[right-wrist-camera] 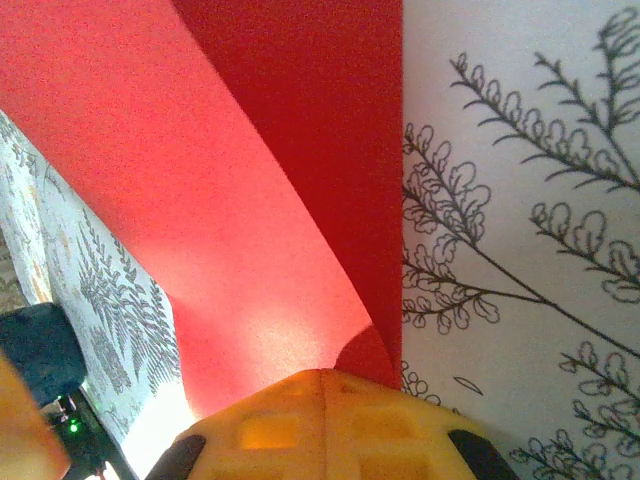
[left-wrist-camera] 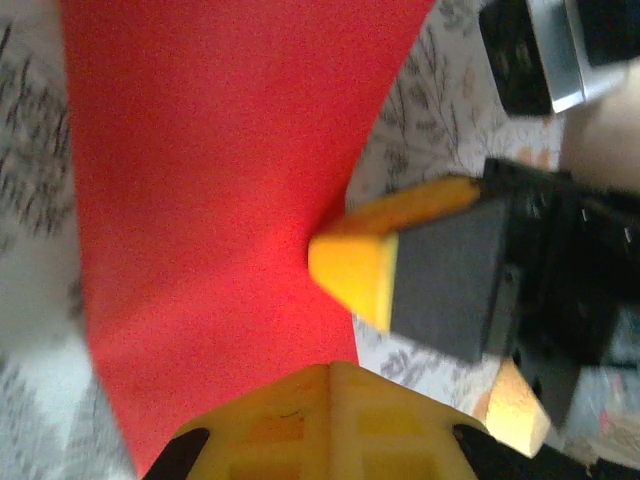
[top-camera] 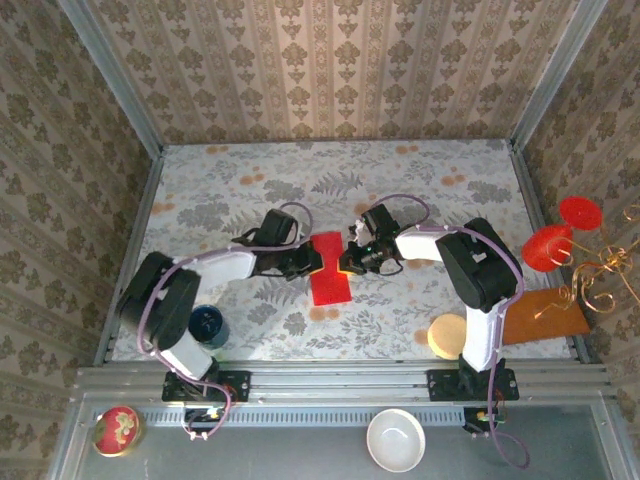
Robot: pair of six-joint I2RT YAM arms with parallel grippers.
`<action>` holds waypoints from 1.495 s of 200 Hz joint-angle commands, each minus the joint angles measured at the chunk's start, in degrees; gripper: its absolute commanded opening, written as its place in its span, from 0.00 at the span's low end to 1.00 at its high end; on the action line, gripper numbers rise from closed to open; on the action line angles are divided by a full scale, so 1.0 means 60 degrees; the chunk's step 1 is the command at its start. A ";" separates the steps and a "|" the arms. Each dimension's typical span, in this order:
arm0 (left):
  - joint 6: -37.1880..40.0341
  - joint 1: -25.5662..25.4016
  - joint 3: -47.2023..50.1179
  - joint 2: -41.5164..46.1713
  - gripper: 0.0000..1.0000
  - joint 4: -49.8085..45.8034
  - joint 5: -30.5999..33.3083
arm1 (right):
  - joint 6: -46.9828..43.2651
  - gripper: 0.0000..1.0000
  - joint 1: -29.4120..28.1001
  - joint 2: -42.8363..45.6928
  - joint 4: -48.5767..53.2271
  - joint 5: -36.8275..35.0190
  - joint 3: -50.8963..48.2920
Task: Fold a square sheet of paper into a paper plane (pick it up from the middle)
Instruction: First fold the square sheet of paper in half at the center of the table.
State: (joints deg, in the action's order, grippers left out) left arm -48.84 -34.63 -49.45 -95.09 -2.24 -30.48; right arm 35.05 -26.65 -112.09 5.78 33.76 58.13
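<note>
Squarely in the middle of the table [top-camera: 420,190] lies the sheet [top-camera: 331,285], its two side edges drawn in at the waist, so that from above it looks like a bow tie, wide at the far and near ends. The left gripper [top-camera: 308,262] meets it from the left and the right gripper [top-camera: 350,260] from the right, facing each other across the narrowed part. Both are closed tight, each nipping one side edge of the sheet at about its mid-point.

From the left wrist, the yellow fingers [left-wrist-camera: 330,415] sit pressed together at the bottom with the red paper running up from them, and the right gripper's yellow tip touches the sheet's far edge where that edge bends inward. From the right wrist, its fingers [right-wrist-camera: 325,420] are likewise together, and the sheet curls up off the table into them, one flap lit, the other in shadow.

A blue cup [top-camera: 208,323] stands by the left arm. A tan disc [top-camera: 447,335] and a brown board [top-camera: 545,318] sit by the right arm, with red glasses [top-camera: 558,235] at the right wall. On the near rail sit a red tin [top-camera: 117,430] and a white bowl [top-camera: 395,440]
</note>
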 commanded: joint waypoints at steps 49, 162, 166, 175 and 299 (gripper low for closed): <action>0.0698 0.0574 -0.0597 -0.1748 0.00 0.0449 -0.0515 | -0.0332 0.06 0.0150 -0.1533 0.2711 -0.3159 -0.1004; 0.1972 0.2408 -0.0066 -0.0668 0.01 -0.0470 -0.0714 | -0.0465 0.06 0.0136 -0.1503 0.3109 -0.3869 -0.0972; 0.1973 0.2326 -0.0111 -0.0565 0.01 -0.0476 -0.0720 | -0.0473 0.06 0.0136 -0.1489 0.3105 -0.3856 -0.0976; 0.1945 0.2075 -0.0225 -0.0411 0.01 -0.0487 -0.0761 | -0.0465 0.06 0.0139 -0.1470 0.3109 -0.3815 -0.0958; 0.1761 0.1661 -0.1241 -0.2505 0.00 0.0322 -0.0925 | -0.0483 0.06 0.0136 -0.1613 0.3194 -0.4169 -0.0987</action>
State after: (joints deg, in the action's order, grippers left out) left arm -39.38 -27.97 -57.19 -109.78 -0.58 -35.83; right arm 34.20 -26.68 -112.09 6.07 33.34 58.19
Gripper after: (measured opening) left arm 0.049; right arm 0.068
